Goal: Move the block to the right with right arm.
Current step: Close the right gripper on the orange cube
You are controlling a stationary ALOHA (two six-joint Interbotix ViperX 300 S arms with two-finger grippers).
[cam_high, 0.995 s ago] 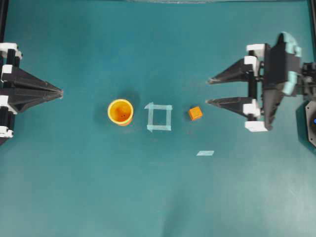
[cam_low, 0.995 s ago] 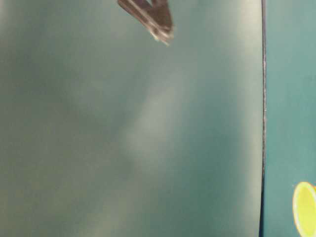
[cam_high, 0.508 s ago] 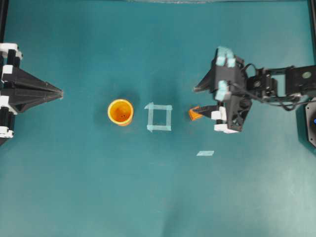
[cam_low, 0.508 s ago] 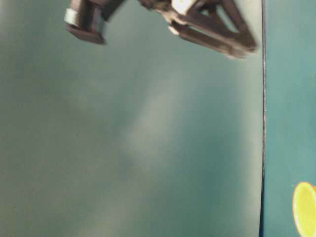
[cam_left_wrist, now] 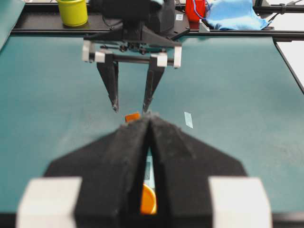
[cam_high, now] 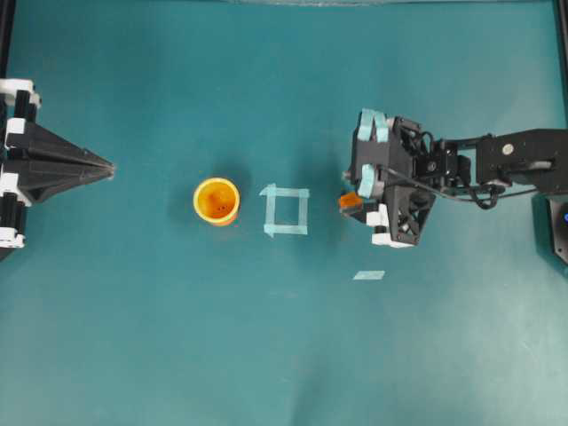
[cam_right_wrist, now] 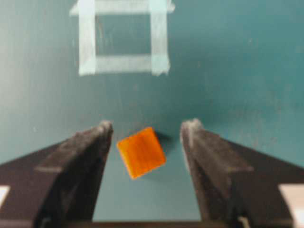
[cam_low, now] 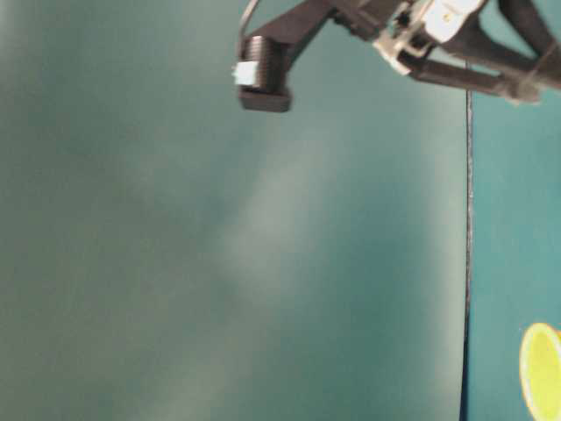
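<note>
The block (cam_high: 349,201) is a small orange cube lying on the teal table just right of a pale tape square (cam_high: 270,211). My right gripper (cam_high: 351,195) is tipped down over the block and open. In the right wrist view the block (cam_right_wrist: 141,152) lies turned at an angle between the two dark fingers, nearer the left one and touching neither, with the right gripper (cam_right_wrist: 147,126) wide around it. The left wrist view shows the right gripper (cam_left_wrist: 130,109) with its tips just above the block (cam_left_wrist: 132,116). My left gripper (cam_high: 108,167) is shut to a point at the left edge.
A yellow-orange cup (cam_high: 216,201) stands left of the tape square. A short tape strip (cam_high: 368,275) lies in front of the block to its right. Beyond the table's far rail in the left wrist view are a yellow-green cup (cam_left_wrist: 72,12), a red object (cam_left_wrist: 195,8) and a blue cloth (cam_left_wrist: 230,14).
The right arm has swung in from the right edge, tipped its gripper downward and brought its open jaws around the block. The block, the cup and the left arm have stayed put.
</note>
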